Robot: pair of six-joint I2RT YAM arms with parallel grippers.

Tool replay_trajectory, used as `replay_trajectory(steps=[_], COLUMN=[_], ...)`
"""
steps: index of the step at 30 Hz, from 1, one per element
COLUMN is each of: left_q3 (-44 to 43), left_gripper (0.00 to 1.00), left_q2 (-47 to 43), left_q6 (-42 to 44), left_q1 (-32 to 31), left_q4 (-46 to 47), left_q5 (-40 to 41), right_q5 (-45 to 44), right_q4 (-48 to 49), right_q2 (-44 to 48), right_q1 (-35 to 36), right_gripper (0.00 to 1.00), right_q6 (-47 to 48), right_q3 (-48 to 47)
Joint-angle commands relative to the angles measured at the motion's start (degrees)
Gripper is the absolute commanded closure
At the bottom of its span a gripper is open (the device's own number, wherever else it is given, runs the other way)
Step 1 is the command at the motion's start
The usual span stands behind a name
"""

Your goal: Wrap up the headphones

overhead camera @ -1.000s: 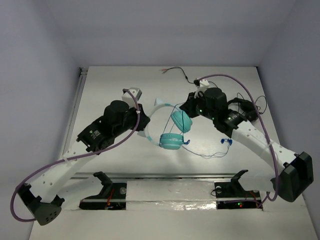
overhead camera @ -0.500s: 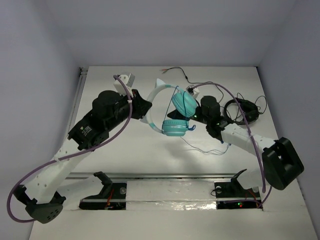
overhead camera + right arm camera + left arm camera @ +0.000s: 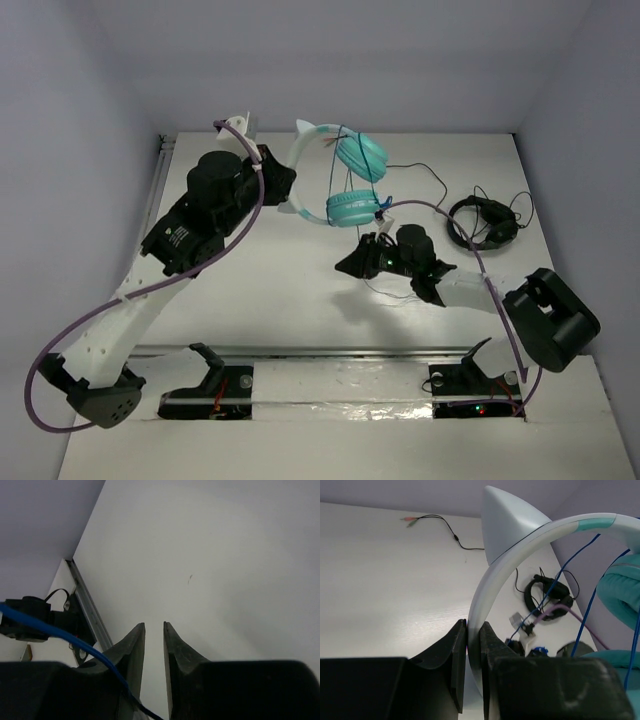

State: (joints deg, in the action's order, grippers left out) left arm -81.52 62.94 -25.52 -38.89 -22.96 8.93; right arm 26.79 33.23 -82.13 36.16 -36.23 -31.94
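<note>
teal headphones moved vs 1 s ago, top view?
Yes. The headphones, clamped in the left gripper, went toward the far edge of the table: earlier nearer the robot than the black headphones, now beyond them.

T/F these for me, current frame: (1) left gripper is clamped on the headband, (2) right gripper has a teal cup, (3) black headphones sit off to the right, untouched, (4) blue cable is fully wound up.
1. The left gripper is shut on the pale headband. True.
2. The right gripper holds a teal cup. False: it is apart from both cups, nearer the arm bases, with a narrow empty gap between its jaws.
3. The black headphones lie at the right side of the table, with neither gripper on them. True.
4. The blue cable is fully wound up. False: loose lengths hang from the cups and run past the right gripper.
</note>
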Motion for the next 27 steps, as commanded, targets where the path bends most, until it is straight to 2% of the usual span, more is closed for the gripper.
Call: replay_trajectory(steps=[1,5,10,13,17,21,25,27], left_q3=[-3.65,-3.74,-0.68,1.96,6.1,10.05,16.1,18.4], left_gripper=[1.0,1.0,1.0,1.0,1.0,1.0,1.0,1.0], left_q2=[1.83,3.33,4.47,5.44,6.58,7.9,7.38,7.03], left_q6=[-3.04,-5.5,-7.88,-8.84,-9.55,-9.46,-9.37,-9.46], left_q1=[3.55,10.41,11.91,12.53,13.14,13.14,12.62,10.52], left_q4=[7.4,10.21,12.23,13.64,15.31,14.79,14.35,13.65], left_q5=[-0.05,-4.17,3.89,8.46,13.56,19.97,22.7,25.94], right_q5=[0.2,-0.5,-6.21,-8.15,-11.13,-14.73,-16.85,-19.65], right_q4=[7.8,8.34,4.65,1.67,-11.41,-25.65,-42.49,-47.88], right_q2=[1.09,1.53,3.28,5.48,10.4,17.07,23.75,24.73], right_q1=[1.63,5.92,15.67,18.41,22.36,26.49,27.03,27.03], right_gripper=[0.73,0.74,0.76,0.81,1.0,1.0,1.0,1.0], right_q6=[-2.79,-4.99,-7.62,-8.59,-7.54,-5.88,-2.37,-0.43], right_q3=[2.67,5.75,6.45,6.11,3.47,-1.09,-7.42,-12.76])
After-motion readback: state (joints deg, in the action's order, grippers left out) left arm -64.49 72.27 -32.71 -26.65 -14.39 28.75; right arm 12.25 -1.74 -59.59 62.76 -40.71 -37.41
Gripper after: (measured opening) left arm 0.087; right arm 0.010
